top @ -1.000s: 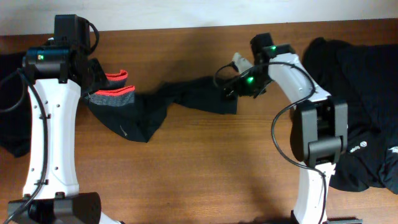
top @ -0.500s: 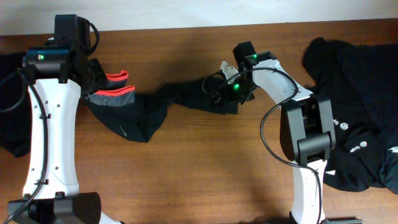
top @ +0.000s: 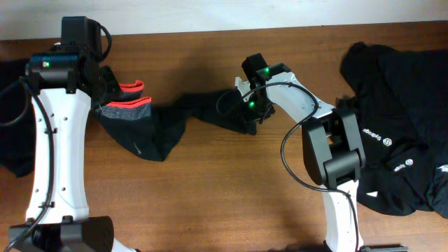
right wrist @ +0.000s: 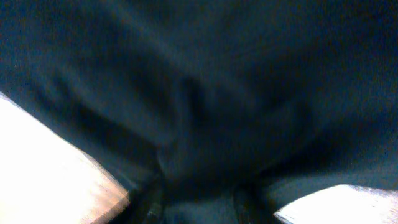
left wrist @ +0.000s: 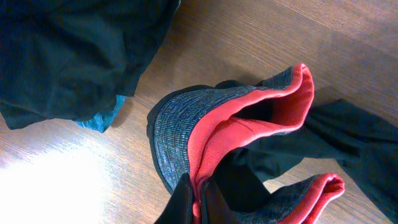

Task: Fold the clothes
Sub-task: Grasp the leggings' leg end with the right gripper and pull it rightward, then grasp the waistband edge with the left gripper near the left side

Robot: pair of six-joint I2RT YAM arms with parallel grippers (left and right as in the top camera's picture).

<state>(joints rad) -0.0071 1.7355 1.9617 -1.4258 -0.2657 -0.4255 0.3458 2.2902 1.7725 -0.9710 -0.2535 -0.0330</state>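
The clothes in play are long black trousers (top: 150, 129) stretched across the wooden table, with the red-edged grey waistband (top: 126, 106) at the left. My left gripper (left wrist: 198, 186) is shut on the red edge of that waistband (left wrist: 249, 118), which it holds raised and folded open. In the overhead view my right gripper (top: 246, 112) sits on the far end of the trouser leg (top: 217, 112). The right wrist view is blurred and filled with black fabric (right wrist: 205, 93). A bunch of that cloth lies between the right gripper's (right wrist: 198, 193) two dark fingers (right wrist: 148, 199).
A large heap of black garments (top: 406, 126) with small white logos covers the table's right side. Another black garment (top: 10, 140) lies at the left edge, near the left arm; the left wrist view shows it (left wrist: 68, 56) with a teal patch. Bare wood (top: 224, 189) lies in front.
My right arm slid left along the trouser leg, and its jaws closed in on the fabric. The left arm and the waistband stayed put.
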